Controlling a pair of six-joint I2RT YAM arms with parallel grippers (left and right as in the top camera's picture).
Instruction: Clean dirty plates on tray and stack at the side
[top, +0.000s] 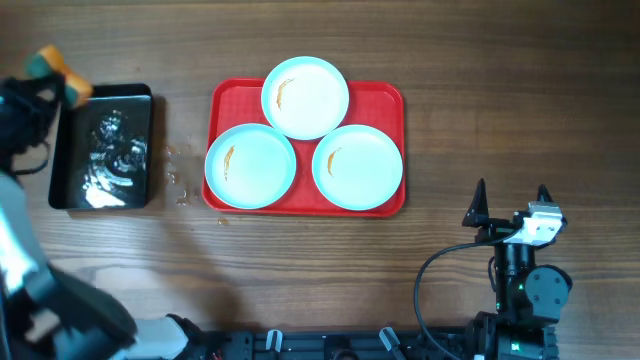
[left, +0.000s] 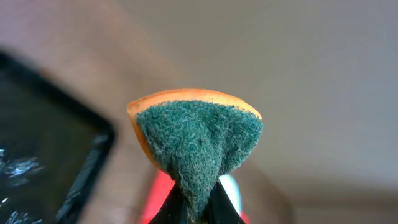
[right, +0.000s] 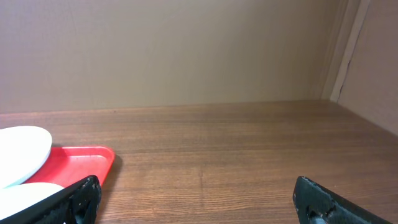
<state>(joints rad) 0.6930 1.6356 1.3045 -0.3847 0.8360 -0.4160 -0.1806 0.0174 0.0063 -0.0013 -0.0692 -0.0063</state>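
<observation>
At far left, the left gripper pinches one green-and-orange sponge near one black pan. One red tray carries all three plates. The right gripper sits with jaws wide, empty.

**Dishwashing props on a robotics lab bench**

A robotics lab workstation: a wood-grain table stands against a plain beige panelled wall. A robot arm and its looping black cable sit at the table's near edge. Kitchen items are laid out on the table like test props: a red tray carrying three white plates, a black pan with a glistening bottom, and a green-and-orange scouring sponge.
</observation>
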